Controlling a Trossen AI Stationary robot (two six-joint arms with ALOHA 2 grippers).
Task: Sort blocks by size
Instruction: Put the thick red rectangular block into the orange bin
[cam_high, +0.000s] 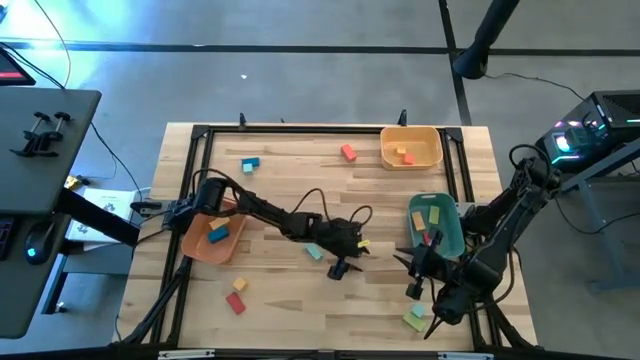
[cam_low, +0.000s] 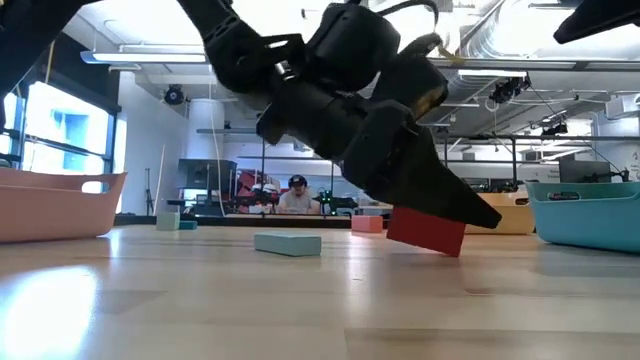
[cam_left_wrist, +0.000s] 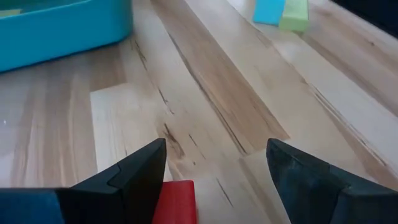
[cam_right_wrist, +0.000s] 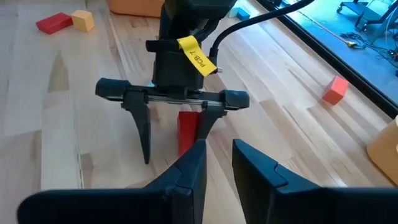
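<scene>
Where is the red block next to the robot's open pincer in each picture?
High view: not visible, hidden under the left pincer at mid-table.
Low view: the red block lies on the table right of centre, behind the dark finger.
Left wrist view: the block is at the bottom edge, beside one finger.
Right wrist view: the block is central, between the left pincer's spread fingers.
Shared landmark: the left pincer.

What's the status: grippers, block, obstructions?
Left gripper open, straddling flat red block. Right gripper empty, waiting beside teal plastic bin. Nothing obstructing.
</scene>
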